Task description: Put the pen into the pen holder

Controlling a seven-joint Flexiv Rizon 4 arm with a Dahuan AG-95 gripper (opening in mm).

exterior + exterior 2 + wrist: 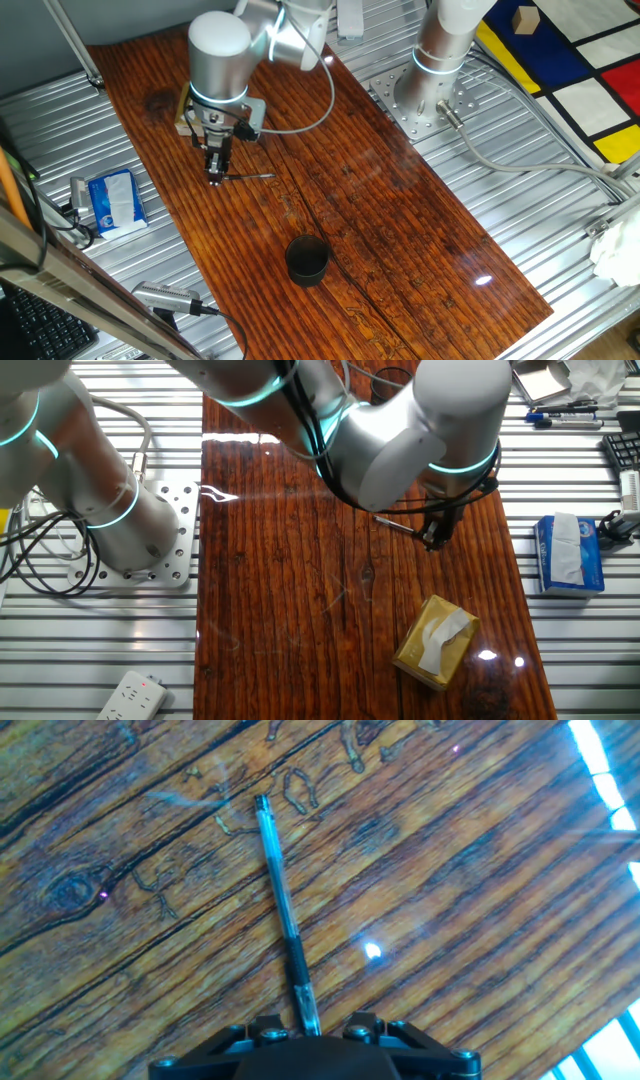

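Hand view: pen (285, 915) has one end between the partly open gripper (310, 1032) fingers, pointing toward 11 o'clock over table (480, 870). Pen holder (307, 259) is seen without visible contents.

One fixed view looks down steeply from high above a near corner of the wooden desk (400, 220), taking in its full length, with the arm's base (425, 85) near the top edge, right of centre. The other fixed view looks down from the opposite side, closer in; here the base (130, 535) sits at the left. Both share the desk's middle, the gripper (216, 172) and the pen (250, 177). The hand view sits on the wrist, very near the wood, facing along the fingers, its lower edge filled by the gripper (310, 1030), the pen (282, 910) running up the frame.
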